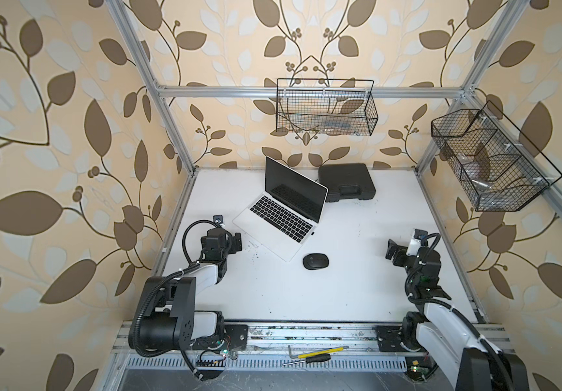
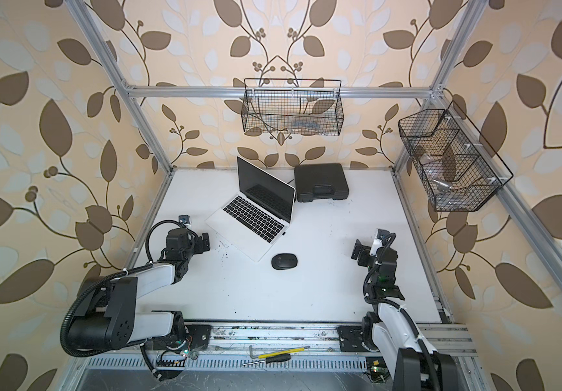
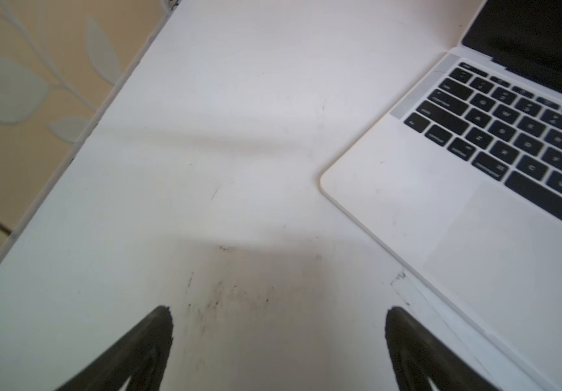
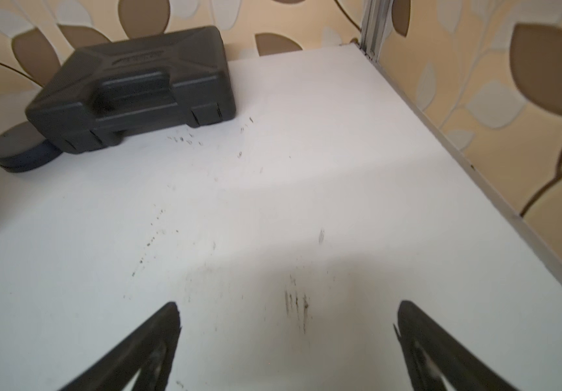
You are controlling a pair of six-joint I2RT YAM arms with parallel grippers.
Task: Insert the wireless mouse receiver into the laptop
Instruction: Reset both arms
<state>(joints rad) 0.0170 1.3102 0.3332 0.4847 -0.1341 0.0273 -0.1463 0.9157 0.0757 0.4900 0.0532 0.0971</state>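
Observation:
The silver laptop (image 1: pixel 269 233) (image 2: pixel 242 233) stands open and turned at an angle at the back middle of the white table; its corner and keys show in the left wrist view (image 3: pixel 476 220). A tiny black mark (image 1: pixel 313 233) sits at its right-hand edge, too small to tell whether it is the wireless mouse receiver. A black oval mouse (image 1: pixel 316 261) (image 2: pixel 284 261) lies just in front of the laptop. My left gripper (image 1: pixel 237 242) (image 3: pixel 278 309) hangs open left of the laptop. My right gripper (image 1: pixel 391 248) (image 4: pixel 286 308) is open far to the right. Both hold nothing.
A black plastic case (image 1: pixel 345 182) (image 4: pixel 130 88) lies behind the laptop, with a dark round flat thing (image 4: pixel 19 149) beside it. Two wire baskets (image 1: pixel 327 108) (image 1: pixel 489 159) hang on the frame. A screwdriver (image 1: pixel 310 359) lies on the front rail.

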